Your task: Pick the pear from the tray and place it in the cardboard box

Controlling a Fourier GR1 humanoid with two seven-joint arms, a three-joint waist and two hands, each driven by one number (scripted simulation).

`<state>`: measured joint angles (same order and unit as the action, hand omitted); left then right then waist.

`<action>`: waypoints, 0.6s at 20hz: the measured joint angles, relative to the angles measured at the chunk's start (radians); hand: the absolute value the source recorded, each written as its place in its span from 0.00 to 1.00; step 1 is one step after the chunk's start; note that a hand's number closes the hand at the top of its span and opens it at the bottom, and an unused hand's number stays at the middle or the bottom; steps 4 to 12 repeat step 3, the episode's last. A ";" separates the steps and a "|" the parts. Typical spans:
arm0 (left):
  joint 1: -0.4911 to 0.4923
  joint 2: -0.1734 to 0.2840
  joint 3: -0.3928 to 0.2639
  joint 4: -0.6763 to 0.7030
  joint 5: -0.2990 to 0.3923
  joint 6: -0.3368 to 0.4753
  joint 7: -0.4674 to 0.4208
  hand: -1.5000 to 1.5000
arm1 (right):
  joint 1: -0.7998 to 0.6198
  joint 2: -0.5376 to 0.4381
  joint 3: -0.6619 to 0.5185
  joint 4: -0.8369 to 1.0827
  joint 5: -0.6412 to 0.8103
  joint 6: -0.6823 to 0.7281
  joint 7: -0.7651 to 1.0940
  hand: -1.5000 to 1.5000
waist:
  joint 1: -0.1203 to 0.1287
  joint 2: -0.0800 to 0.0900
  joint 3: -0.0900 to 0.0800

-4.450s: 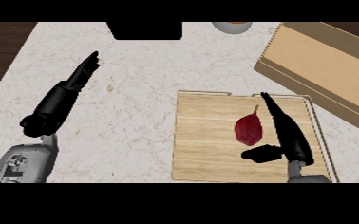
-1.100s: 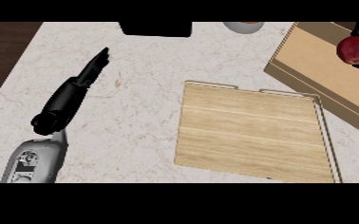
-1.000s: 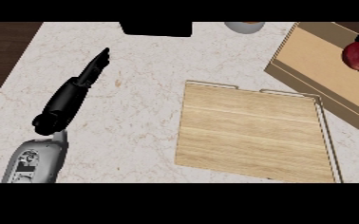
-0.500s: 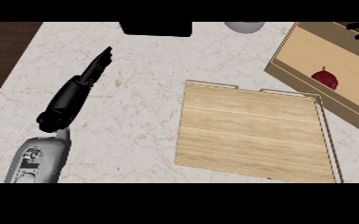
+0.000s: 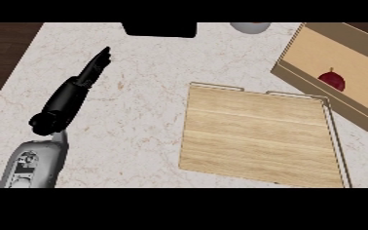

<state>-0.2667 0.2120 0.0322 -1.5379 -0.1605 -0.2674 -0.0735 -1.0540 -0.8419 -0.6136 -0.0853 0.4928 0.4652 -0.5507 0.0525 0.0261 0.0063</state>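
Now the pear (image 5: 331, 80) lies in the cardboard box (image 5: 310, 53) beside the tray (image 5: 259, 136), left hand (image 5: 72, 95) fingers straight.

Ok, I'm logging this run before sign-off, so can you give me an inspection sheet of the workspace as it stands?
Surface: pale marbled stone counter; dark wood strip at its far left.
Job's things: dark red pear lies inside the open brown cardboard box at the right; the light wooden tray has nothing on it.
Clutter: flat black block and a grey round object, cut off by the view's top, both at the far edge.
Hands: left hand open, fingers straight, resting over the counter at the left; right hand not in view.
Cables: nothing seen.
Surroundings: dark wood floor seen beyond the counter.
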 measured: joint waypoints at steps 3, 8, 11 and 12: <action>-0.002 -0.006 -0.006 -0.007 0.000 0.000 -0.001 0.50 | 0.009 -0.032 -0.066 0.025 -0.065 0.000 0.047 0.00 | 0.008 0.005 0.001; -0.002 -0.006 -0.006 -0.007 0.000 0.000 -0.001 0.50 | 0.009 -0.032 -0.066 0.025 -0.065 0.000 0.047 0.00 | 0.008 0.005 0.001; -0.002 -0.006 -0.006 -0.007 0.000 0.000 -0.001 0.50 | 0.009 -0.032 -0.066 0.025 -0.065 0.000 0.047 0.00 | 0.008 0.005 0.001; -0.002 -0.006 -0.006 -0.007 0.000 0.000 -0.001 0.50 | 0.009 -0.032 -0.066 0.025 -0.065 0.000 0.047 0.00 | 0.008 0.005 0.001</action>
